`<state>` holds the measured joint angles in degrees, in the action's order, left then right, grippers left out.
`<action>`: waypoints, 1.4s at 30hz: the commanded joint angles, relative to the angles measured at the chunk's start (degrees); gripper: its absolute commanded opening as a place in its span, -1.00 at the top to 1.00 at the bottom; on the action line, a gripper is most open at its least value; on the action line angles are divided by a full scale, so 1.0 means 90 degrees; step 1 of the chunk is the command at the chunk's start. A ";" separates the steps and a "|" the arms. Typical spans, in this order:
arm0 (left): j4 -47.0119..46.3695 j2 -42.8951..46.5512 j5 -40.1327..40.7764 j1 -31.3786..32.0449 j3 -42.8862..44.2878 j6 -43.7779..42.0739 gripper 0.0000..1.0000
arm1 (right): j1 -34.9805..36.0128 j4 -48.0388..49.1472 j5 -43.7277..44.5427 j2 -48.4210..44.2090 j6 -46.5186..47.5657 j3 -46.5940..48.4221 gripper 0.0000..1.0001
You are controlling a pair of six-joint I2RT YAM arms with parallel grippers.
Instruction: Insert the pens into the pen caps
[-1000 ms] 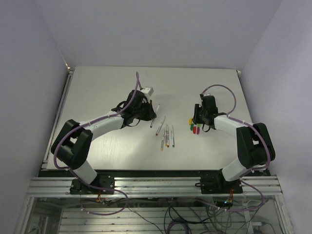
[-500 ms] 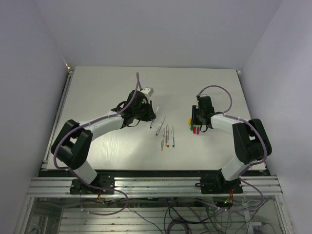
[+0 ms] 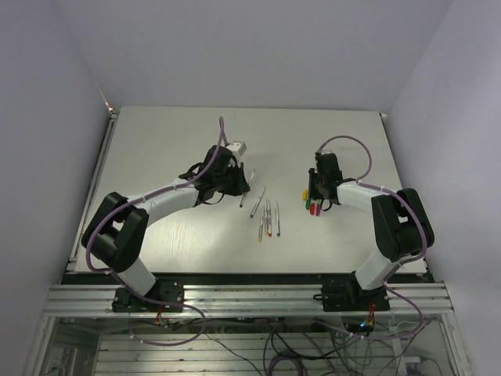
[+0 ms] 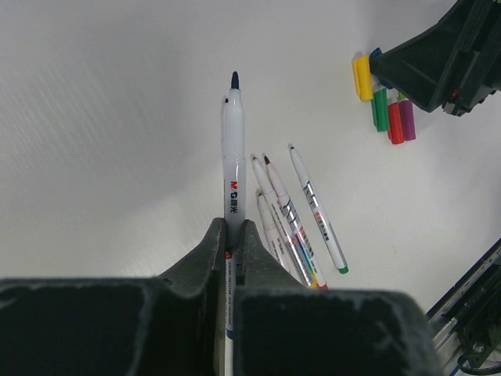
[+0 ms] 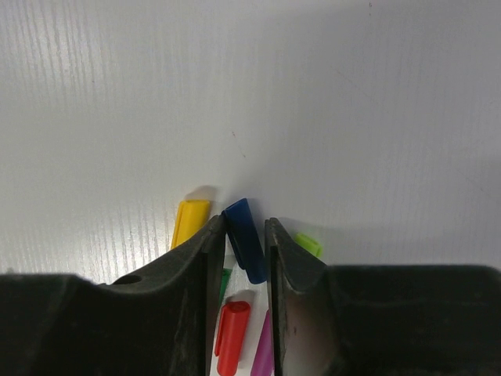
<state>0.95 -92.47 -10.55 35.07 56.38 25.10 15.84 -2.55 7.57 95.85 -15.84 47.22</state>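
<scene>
Left gripper (image 4: 232, 235): clamped on blue-tipped pen (image 4: 233, 157), frame centre.
Right gripper (image 5: 246, 244): jaws straddle blue cap (image 5: 239, 221), lower centre; grip unclear.
Risk: slanted cap may twist free, nudging yellow cap (image 5: 190, 222).

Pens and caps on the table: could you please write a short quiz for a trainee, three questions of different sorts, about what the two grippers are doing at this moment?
1. True or false: the left gripper is shut on one pen, with the pen's tip pointing away from it.
2. Which cap lies between the fingers of the right gripper? A yellow, B blue, C red.
3. Fill in the number: ___ loose pens lie on the table.

Key
1. True.
2. B, the blue cap.
3. Five.
</scene>
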 commanded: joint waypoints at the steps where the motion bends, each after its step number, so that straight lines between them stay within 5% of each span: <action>1: 0.0040 0.0159 0.0087 -0.0049 0.0103 -0.0067 0.87 | 0.0069 -0.0378 0.0118 0.0287 -0.0118 -0.0011 0.58; 8: 0.0016 0.0089 0.0030 -0.0069 0.0115 -0.0041 0.86 | 0.0072 -0.0559 0.0313 0.0436 -0.0254 0.0064 1.00; 16: -0.0100 0.0036 -0.0067 -0.0068 0.0113 -0.0112 0.86 | 0.0081 -0.0464 0.0418 0.0321 -0.0424 0.0182 1.00; 26: -0.0298 0.0051 0.0107 -0.0068 0.0209 -0.0292 0.86 | 0.0077 0.0286 0.0378 -0.1001 -0.0340 0.0626 1.00; 42: -0.1511 0.0376 -0.0340 0.0579 0.0234 -0.0618 0.86 | 0.0074 0.2117 -0.0951 -0.2181 -0.0235 -0.0072 1.00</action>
<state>-4.73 -90.85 -9.72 39.18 56.58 19.86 16.25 11.79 2.28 76.71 -18.15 48.01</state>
